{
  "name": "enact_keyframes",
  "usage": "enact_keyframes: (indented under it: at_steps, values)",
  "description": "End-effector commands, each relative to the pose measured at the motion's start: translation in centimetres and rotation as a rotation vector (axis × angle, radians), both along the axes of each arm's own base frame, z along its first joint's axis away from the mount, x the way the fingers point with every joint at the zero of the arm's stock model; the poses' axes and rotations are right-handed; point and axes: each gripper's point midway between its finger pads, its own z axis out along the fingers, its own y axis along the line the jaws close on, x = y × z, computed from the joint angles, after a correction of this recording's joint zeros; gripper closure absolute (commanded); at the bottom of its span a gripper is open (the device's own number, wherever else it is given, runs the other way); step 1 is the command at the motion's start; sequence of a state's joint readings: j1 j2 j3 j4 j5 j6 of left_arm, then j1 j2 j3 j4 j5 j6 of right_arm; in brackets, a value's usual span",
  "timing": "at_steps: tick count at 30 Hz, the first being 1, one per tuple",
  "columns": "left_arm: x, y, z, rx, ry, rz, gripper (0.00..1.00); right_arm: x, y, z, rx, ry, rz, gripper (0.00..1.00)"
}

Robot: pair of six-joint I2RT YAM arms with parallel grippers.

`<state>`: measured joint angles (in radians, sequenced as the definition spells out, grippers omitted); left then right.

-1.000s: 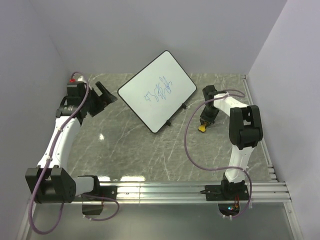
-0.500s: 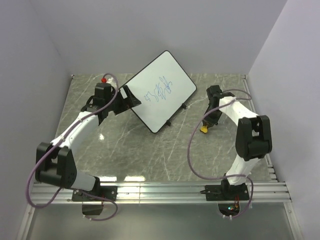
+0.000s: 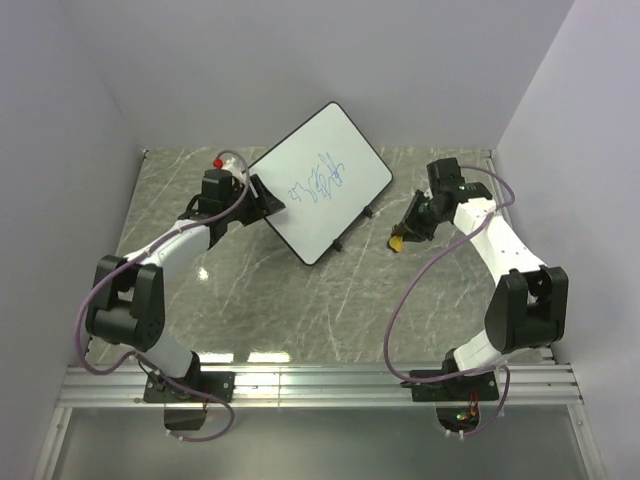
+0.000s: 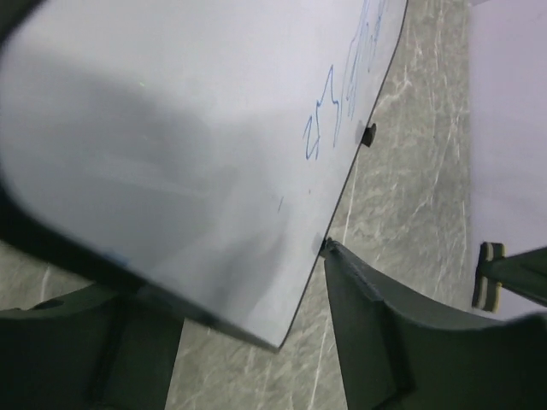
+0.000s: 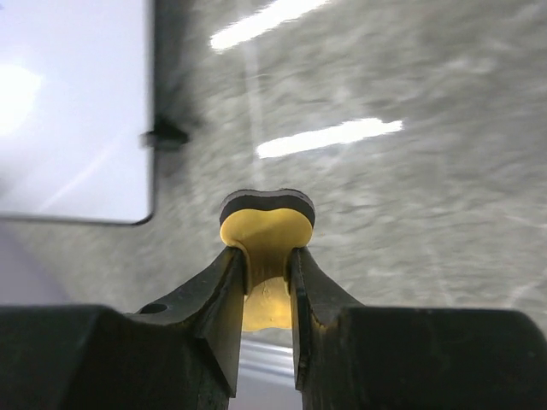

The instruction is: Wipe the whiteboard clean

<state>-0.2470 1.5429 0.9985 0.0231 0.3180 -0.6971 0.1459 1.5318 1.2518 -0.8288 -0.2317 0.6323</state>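
The whiteboard (image 3: pixel 315 180) stands tilted at the back centre of the table, with blue scribbles (image 3: pixel 320 182) on its face. My left gripper (image 3: pixel 262 197) is open at the board's left corner. In the left wrist view the board (image 4: pixel 188 128) covers the upper left and middle, its corner lies between my jaws, and my right finger (image 4: pixel 376 325) touches its rim. My right gripper (image 3: pixel 408 232) is shut on a small yellow block with a black face (image 3: pixel 398 241), held right of the board. In the right wrist view the block (image 5: pixel 267 226) sits between my fingers and the board's corner (image 5: pixel 68 102) shows upper left.
The grey marble table (image 3: pixel 300 290) is walled at the back and both sides. The board's black stand feet (image 3: pixel 370 210) stick out toward the right arm. Aluminium rails (image 3: pixel 320 385) run along the near edge.
My left arm has swung right from the far left until its gripper reached the board's left corner. My right gripper has carried the yellow block left and back, closer to the board.
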Motion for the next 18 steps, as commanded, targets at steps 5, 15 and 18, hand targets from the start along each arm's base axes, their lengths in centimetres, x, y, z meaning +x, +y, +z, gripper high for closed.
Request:
enact_keyframes:
  at_steps: [5,15,18]
  values:
    - [1.8,-1.6,-0.6,-0.044,-0.053,-0.076,0.81,5.4,6.1,10.3,0.270,-0.267,0.084,1.00]
    - [1.8,-0.3,-3.1,-0.036,-0.016,-0.070,1.00,10.9,21.4,12.9,0.408,-0.382,0.374,1.00]
    - [1.4,-0.2,-3.9,-0.028,0.007,-0.076,1.00,11.2,26.2,12.1,0.427,-0.370,0.415,1.00]
